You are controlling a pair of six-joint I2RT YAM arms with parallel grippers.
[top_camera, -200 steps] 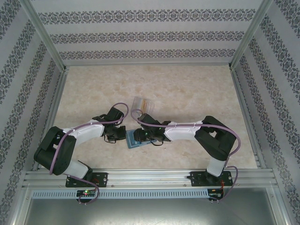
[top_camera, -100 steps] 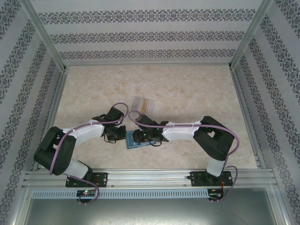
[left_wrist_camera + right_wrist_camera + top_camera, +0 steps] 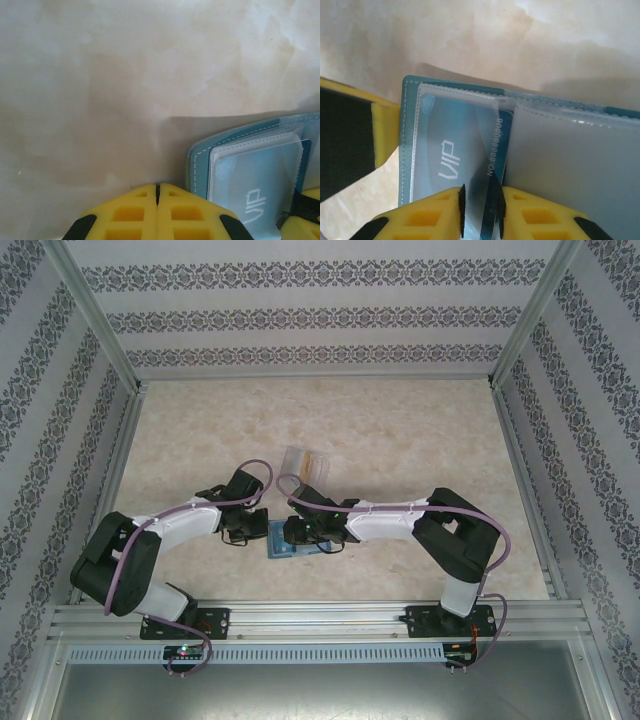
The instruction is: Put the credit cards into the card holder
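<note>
The card holder (image 3: 281, 543) lies open on the table, a teal wallet (image 3: 408, 150) with clear pockets. A blue credit card (image 3: 451, 134) marked VIP sits with its far end under the left pocket's clear film. Its near end rises between the pads of my right gripper (image 3: 480, 207), which is part open around it from the near side. My left gripper (image 3: 157, 186) is shut on nothing, tips on the table just left of the wallet's edge (image 3: 199, 165). In the top view, left gripper (image 3: 258, 530) and right gripper (image 3: 291, 533) flank the wallet.
A clear plastic case (image 3: 303, 462) with something orange inside lies a little beyond the grippers. The left gripper's yellow finger (image 3: 384, 134) presses close to the wallet's left edge. Patterned walls and metal rails enclose the marble table (image 3: 400, 430).
My right gripper's jaws have narrowed around the card and the right arm has crept slightly left. The left gripper has stayed shut beside the wallet.
</note>
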